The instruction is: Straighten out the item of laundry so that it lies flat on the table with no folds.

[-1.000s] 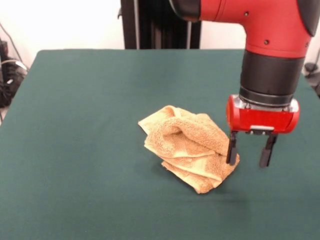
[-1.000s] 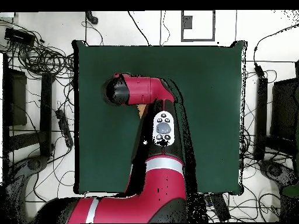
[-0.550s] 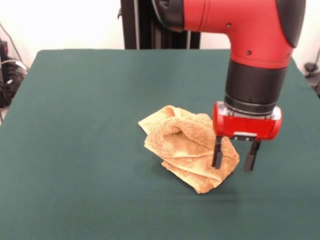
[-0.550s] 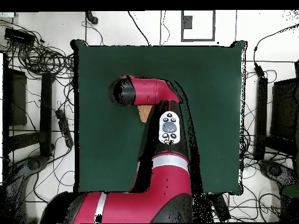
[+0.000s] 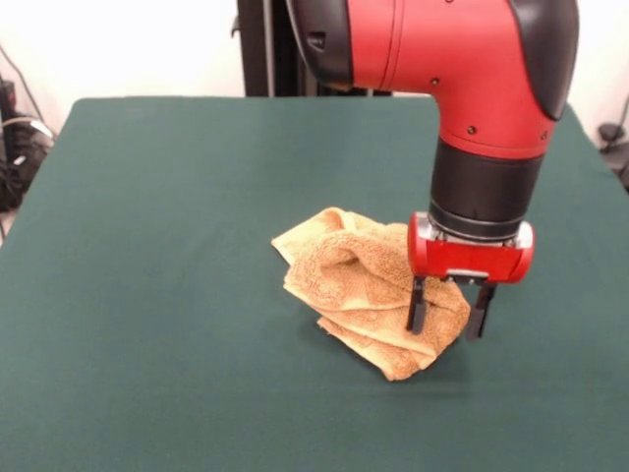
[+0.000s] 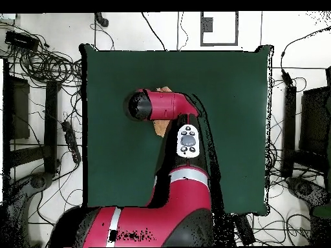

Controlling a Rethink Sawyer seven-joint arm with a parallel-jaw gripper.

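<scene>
No brand, label or writing can be read anywhere. The claw (image 5: 445, 323) hangs low with its two dark fingers (image 5: 416, 306) spread apart and nothing gripped between them. One finger stands in front of the towel's (image 5: 369, 290) outer edge, the other beside that edge, over bare counter (image 5: 147, 295); whether either finger touches the cloth cannot be told. The orange-tan towel lies crumpled in a bunched, folded heap directly beneath and beside the claw, toward the middle of the dark green counter. From overhead the red and black arm (image 6: 174, 148) covers most of the towel, leaving only small tan patches (image 6: 160, 127) showing at its side. Around the counter, well away from the claw, tangled black cables (image 6: 45, 64) lie on the pale floor.
</scene>
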